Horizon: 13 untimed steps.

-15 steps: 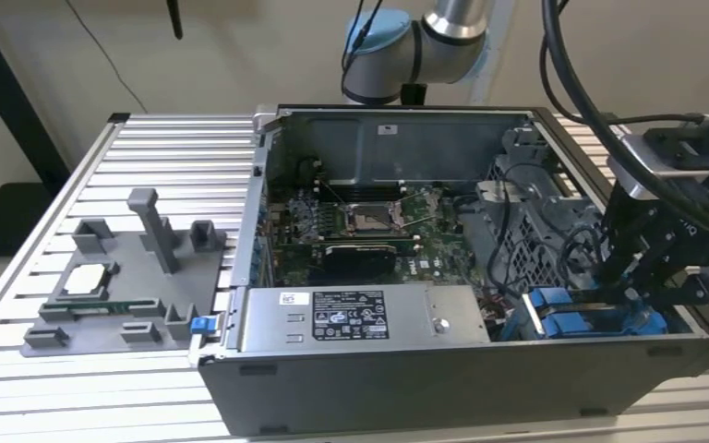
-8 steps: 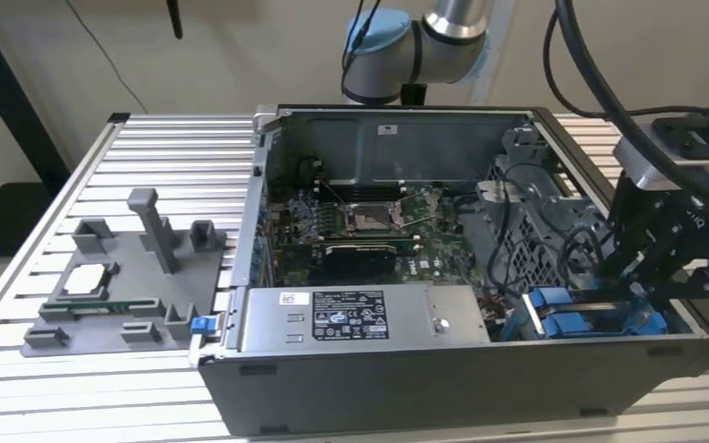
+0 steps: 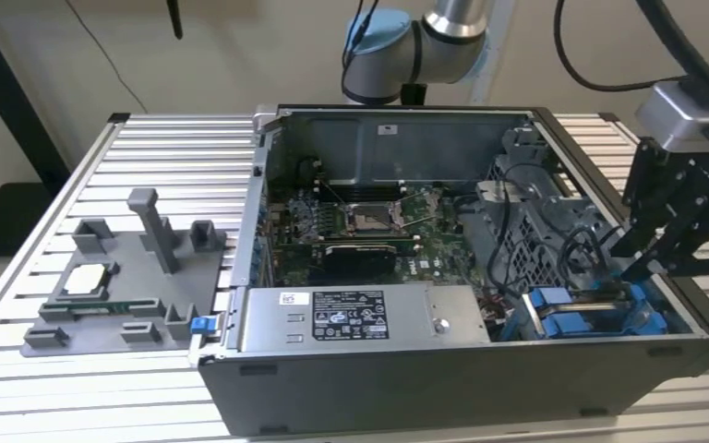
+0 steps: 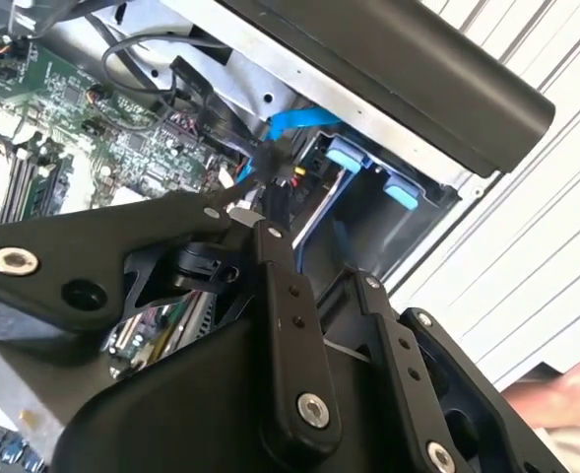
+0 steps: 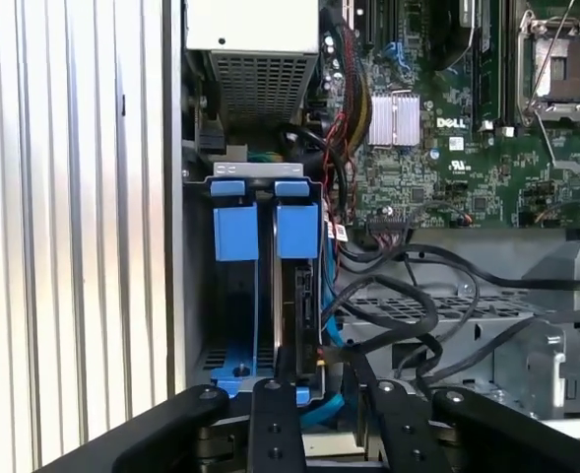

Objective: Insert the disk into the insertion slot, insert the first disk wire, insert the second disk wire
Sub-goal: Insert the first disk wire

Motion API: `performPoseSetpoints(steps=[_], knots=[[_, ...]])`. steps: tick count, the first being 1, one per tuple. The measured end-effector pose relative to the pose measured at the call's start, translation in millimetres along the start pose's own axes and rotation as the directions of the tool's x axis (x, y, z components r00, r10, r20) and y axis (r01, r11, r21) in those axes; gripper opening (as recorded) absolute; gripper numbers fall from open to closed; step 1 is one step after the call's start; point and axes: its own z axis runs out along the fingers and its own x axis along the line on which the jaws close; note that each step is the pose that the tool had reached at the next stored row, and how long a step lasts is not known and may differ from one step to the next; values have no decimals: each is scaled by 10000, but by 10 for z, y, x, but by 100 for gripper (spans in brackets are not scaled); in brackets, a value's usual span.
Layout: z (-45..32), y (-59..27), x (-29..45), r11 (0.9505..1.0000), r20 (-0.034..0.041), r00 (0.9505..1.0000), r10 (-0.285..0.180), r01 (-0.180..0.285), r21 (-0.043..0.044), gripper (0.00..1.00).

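Directly below me: the drive cage (image 5: 255, 169), tucked into the corner of the open computer case (image 3: 453, 397) at the exterior view's right, on the slatted bench (image 3: 145, 138).
Disk: the disk (image 5: 304, 305) stands on edge in one of the cage's two bays, under a blue tab (image 5: 297, 232); by my reading it is already home in the cage.
Long axis: in the first wrist view the disk runs straight from its blue tab toward my jaws, so I hang over its other end, the end where I judge the wires plug in.
Jaws: low over that end of the disk, the linkage arms leaning toward each other; I cannot tell how far apart they stand, nor whether they have hold of anything.
Nearest wire: a flat blue wire (image 4: 304, 120) runs alongside the disk and bends in just beside my jaws.
Neighbours: a bundle of black wires (image 5: 418, 315) loops over the grey metal next to the cage; the power box (image 3: 354, 318) sits right beside the cage, to its left in the exterior view.
Stage, as I judge it: disk seated, wire work in hand; whether either wire is plugged in is hidden from me.
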Motion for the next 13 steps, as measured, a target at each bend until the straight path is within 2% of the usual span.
performPoseSetpoints(steps=[4,13], knots=[[-100,5,-11,10000,2,10000,1,-1,0,100],[-124,6,-17,10000,-1,10000,1,-1,1,100]])
